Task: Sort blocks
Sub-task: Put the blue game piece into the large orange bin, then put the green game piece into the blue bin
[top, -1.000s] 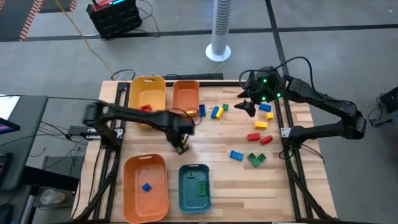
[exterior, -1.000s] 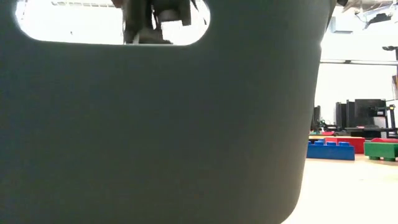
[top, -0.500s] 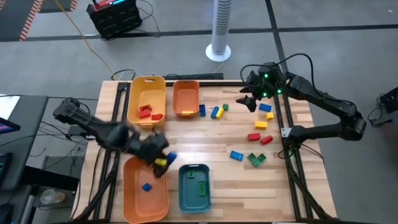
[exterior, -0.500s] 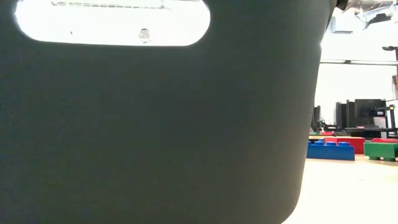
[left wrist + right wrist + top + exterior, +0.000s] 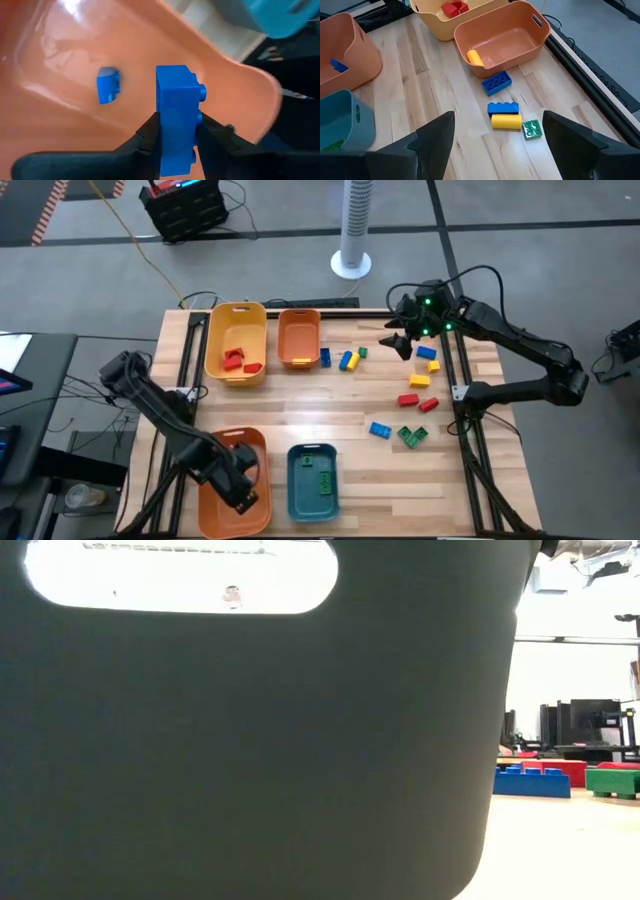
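Over the orange bin [image 5: 222, 455] at seven o'clock, the left gripper [image 5: 175, 131] pinches a blue block [image 5: 176, 117], best released low beside its twin [image 5: 108, 85], while the right gripper [image 5: 398, 343] waits wide open at one o'clock.

Blue blocks [image 5: 176, 120], orange bin [image 5: 60, 115], seemingly teal neighbour [image 5: 312, 482].

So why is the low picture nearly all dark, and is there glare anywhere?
Low view: a dark bin wall fills it, with the bright room showing through its handle slot. Left wrist view: glare streaks the orange bin behind the blue block.
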